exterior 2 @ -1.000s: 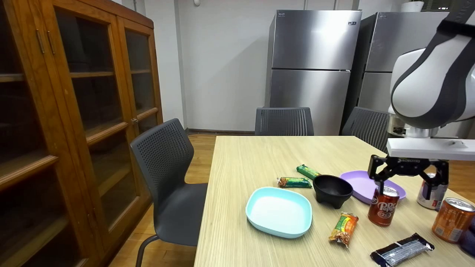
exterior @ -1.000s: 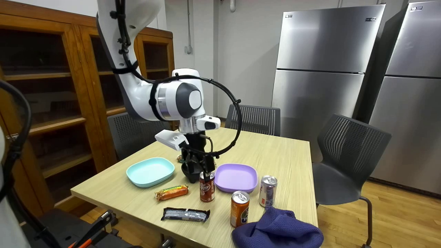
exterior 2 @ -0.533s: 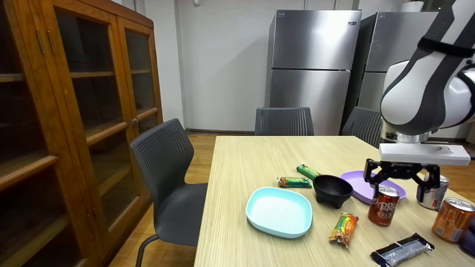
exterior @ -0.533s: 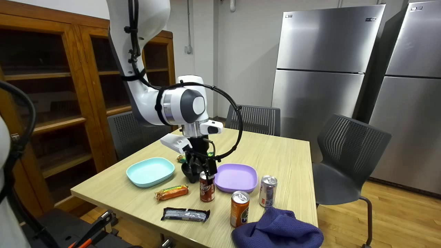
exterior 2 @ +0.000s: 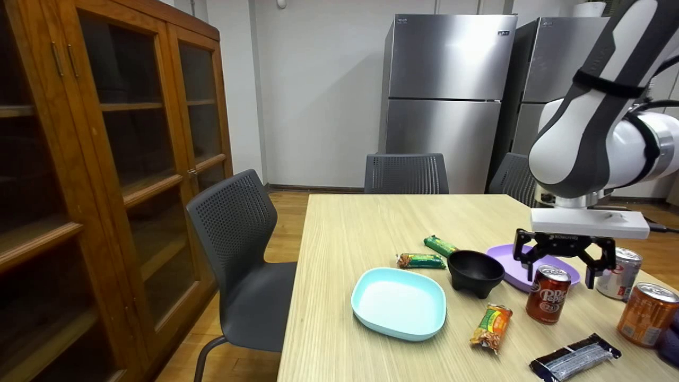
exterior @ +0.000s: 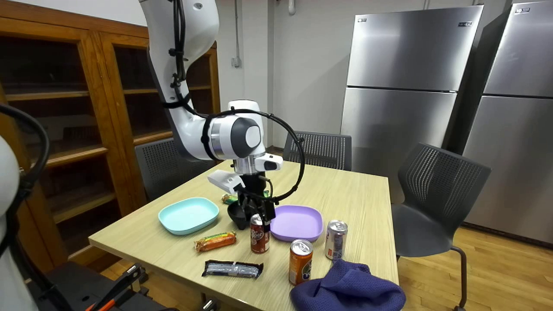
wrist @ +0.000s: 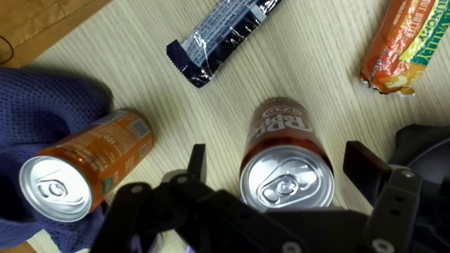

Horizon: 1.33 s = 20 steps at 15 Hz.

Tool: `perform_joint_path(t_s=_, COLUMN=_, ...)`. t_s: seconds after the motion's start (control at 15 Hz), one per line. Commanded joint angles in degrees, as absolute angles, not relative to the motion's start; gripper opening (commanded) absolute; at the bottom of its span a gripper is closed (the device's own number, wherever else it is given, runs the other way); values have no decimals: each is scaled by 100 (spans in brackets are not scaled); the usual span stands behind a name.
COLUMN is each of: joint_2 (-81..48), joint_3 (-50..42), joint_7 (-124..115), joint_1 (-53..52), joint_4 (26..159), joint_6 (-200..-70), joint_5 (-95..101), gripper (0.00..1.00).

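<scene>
The claw (exterior 2: 560, 280) stands wide, and in the wrist view the Dr Pepper can (wrist: 286, 151) shows between its fingers (wrist: 199, 161), a gap on each side. That can is upright on the tabletop (exterior: 350, 194), in from the edge nearest the robot's base (exterior: 13, 280), with the dark bar (exterior: 232, 269) between. A towel (exterior: 348, 290) bunches near a corner.

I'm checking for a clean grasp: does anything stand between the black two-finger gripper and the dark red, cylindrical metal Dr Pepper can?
Nothing visible does: in the wrist view, the open gripper frames the Dr Pepper can with a gap on each side. The round black bowl stands outside that span.
</scene>
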<state>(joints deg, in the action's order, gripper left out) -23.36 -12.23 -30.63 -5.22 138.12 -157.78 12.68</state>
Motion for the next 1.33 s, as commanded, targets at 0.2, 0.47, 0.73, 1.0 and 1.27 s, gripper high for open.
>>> perform_joint_path(t_s=0.2, joint_2=-2656, joint_3=-1386, joint_7=-3047, joint_1=-748, joint_4=13475, joint_6=-15797, joint_5=1031, gripper=66)
perform_joint_path(t_s=0.47, joint_2=-2495, joint_3=-1385, joint_7=-2925, joint_1=-734, joint_4=13577, joint_6=-15788, joint_5=960, gripper=41)
perform_joint_path(t_s=0.73, joint_2=-2153, joint_3=-1476, joint_7=-2934, joint_1=-774, joint_4=13796, joint_6=-15688, joint_5=999, gripper=40)
perform_joint_path(t_s=1.0, joint_2=-1768, joint_3=-1507, joint_7=-2977, joint_1=-767, joint_4=14012, joint_6=-15660, joint_5=1015, gripper=39)
perform_joint_path(t_s=1.27, joint_2=-1522, joint_3=-1461, joint_7=-3007, joint_1=-668, joint_4=14005, joint_6=-15646, joint_5=973, gripper=39)
